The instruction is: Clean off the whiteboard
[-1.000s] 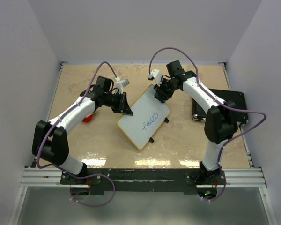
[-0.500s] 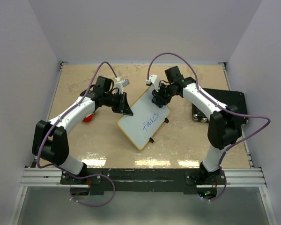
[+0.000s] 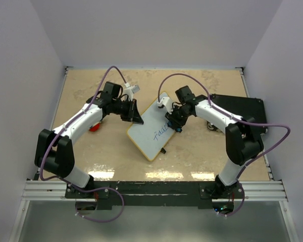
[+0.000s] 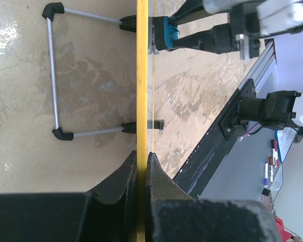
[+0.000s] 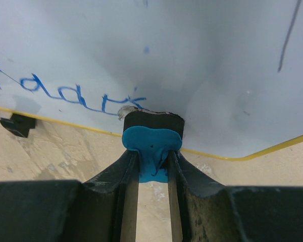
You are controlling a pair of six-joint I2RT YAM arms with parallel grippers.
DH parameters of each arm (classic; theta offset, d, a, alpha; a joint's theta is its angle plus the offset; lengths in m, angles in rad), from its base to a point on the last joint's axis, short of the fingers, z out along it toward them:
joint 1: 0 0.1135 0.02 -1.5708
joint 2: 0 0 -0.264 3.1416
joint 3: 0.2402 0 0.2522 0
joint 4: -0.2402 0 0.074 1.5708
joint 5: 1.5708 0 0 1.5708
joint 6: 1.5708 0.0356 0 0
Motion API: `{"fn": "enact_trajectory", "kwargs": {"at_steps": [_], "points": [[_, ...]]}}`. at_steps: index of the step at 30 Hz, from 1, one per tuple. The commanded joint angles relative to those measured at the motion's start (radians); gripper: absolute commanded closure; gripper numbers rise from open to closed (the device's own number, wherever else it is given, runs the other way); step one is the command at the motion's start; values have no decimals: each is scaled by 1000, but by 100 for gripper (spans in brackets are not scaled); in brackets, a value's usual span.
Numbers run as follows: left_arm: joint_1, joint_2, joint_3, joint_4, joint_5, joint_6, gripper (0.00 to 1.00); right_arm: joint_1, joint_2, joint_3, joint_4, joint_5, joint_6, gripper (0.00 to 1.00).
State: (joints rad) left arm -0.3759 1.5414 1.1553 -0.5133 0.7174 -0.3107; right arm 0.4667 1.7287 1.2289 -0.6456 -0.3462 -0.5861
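The whiteboard (image 3: 151, 132) has a yellow frame and blue handwriting (image 3: 162, 133), and lies tilted at mid-table. My left gripper (image 3: 135, 117) is shut on its upper-left edge; the left wrist view shows the yellow frame (image 4: 142, 75) clamped edge-on between the jaws. My right gripper (image 3: 175, 123) is shut on a blue eraser (image 5: 151, 143) with a dark felt pad. The pad presses on the board (image 5: 192, 60) at the right end of the blue writing (image 5: 65, 93). The eraser also shows in the left wrist view (image 4: 165, 31).
A black rectangular case (image 3: 247, 110) lies at the right of the table. A red object (image 3: 94, 127) sits under the left arm. The board's wire stand (image 4: 53, 80) and black tabs (image 3: 164, 149) stick out from it. White walls enclose the table.
My right gripper has moved down from the board's top corner along its right edge onto the end of the writing. The left arm and board have not moved.
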Motion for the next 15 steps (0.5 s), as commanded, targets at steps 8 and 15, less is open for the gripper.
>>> {"fn": "enact_trajectory", "kwargs": {"at_steps": [8, 15], "points": [[-4, 31, 34, 44, -47, 28, 100, 151, 5, 283, 126, 32, 212, 100], [-4, 28, 27, 48, -47, 25, 100, 155, 5, 247, 106, 50, 189, 100]]}}
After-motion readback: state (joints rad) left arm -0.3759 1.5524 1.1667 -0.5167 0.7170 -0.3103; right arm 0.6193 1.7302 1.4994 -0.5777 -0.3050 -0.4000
